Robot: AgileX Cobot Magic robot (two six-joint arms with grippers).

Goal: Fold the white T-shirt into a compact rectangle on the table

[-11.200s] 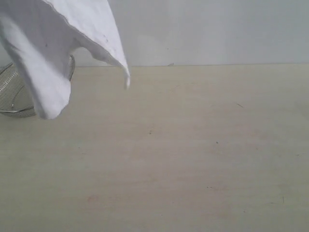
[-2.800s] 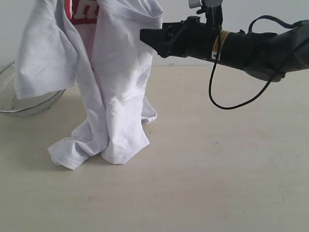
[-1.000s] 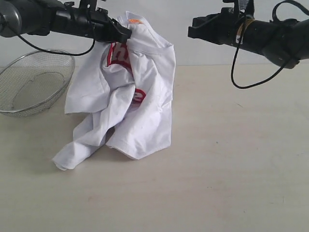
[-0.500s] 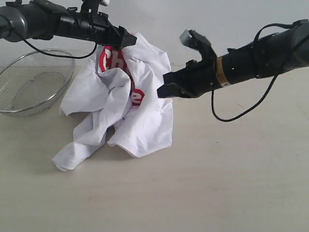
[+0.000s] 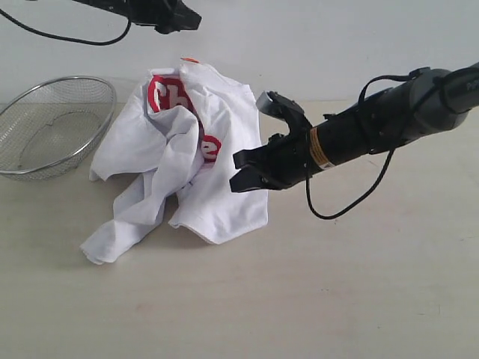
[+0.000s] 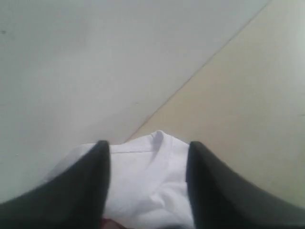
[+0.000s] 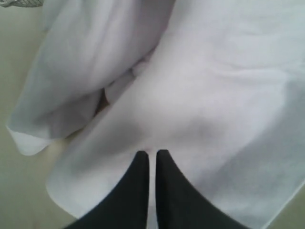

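white T-shirt (image 5: pixel 224 202) is a crumpled heap on the bench (image 5: pixel 337 299), left tool (image 6: pixel 148 146) open, right tool (image 7: pixel 152 154) closed, so I'd grab corners and flatten next

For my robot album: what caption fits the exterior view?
White T-shirt crumpled on the table; right gripper shut close to it, left gripper open above.

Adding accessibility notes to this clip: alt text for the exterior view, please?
A crumpled white T-shirt lies heaped on the table, the shut right gripper pointing at its side. The open left gripper hangs above it, and a wire basket sits at the left.
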